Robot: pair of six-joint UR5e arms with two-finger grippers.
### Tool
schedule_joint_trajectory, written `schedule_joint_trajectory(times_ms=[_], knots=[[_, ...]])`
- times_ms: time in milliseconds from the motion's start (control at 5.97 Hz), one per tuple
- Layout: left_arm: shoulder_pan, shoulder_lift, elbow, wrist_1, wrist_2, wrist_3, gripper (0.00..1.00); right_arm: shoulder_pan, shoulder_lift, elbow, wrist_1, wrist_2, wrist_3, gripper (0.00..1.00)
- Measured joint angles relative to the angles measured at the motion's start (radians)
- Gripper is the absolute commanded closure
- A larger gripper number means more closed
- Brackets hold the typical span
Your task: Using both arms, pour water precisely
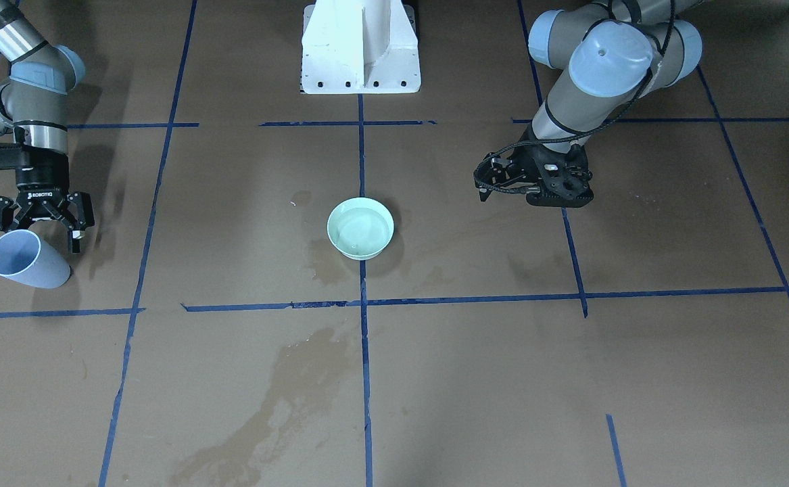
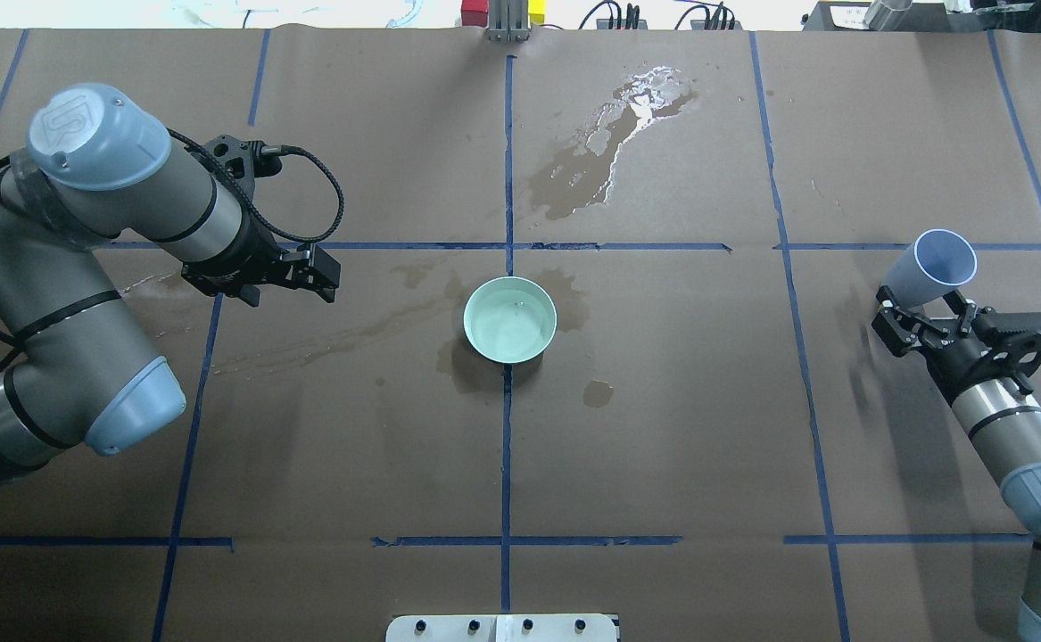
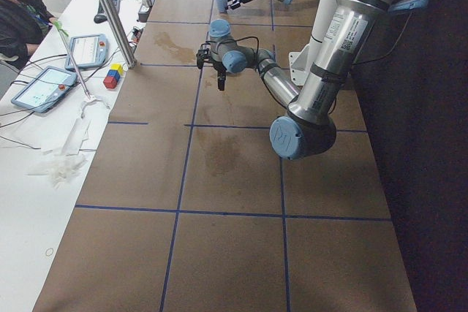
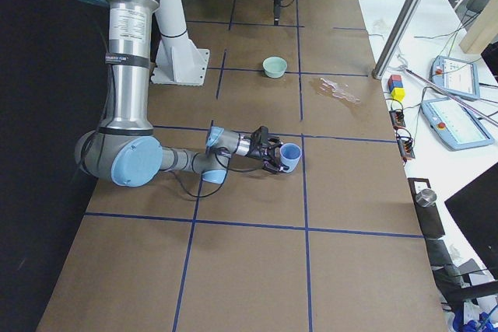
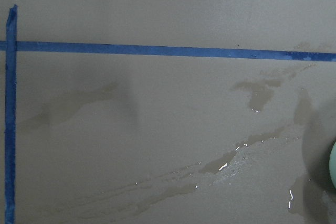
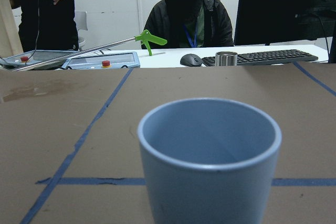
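We see the water [image 2: 511, 325] lying around the pale green bowl [image 2: 509, 319] at the middle of the brown-papered table [image 2: 681, 428], where 2 blue tape lines [image 2: 507, 446] cross near it. Well off to the bowl's right in the overhead view, the right gripper [image 2: 924, 314] has its fingers spread around the base of a pale blue cup [image 2: 935, 267], though we cannot tell whether it grips. Well to the bowl's left, the left gripper [image 2: 310, 272] hangs empty above wet stains [image 2: 342, 334], jaws wide open.
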Motion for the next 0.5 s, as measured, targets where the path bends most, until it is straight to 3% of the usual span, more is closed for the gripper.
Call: schedule_joint_trajectory(times_ms=[502], knots=[[0.0, -0.001, -0.008, 0.001, 0.0, 0.0, 0.0, -0.103, -0.077, 0.0, 0.112, -0.08, -0.001, 0.0]])
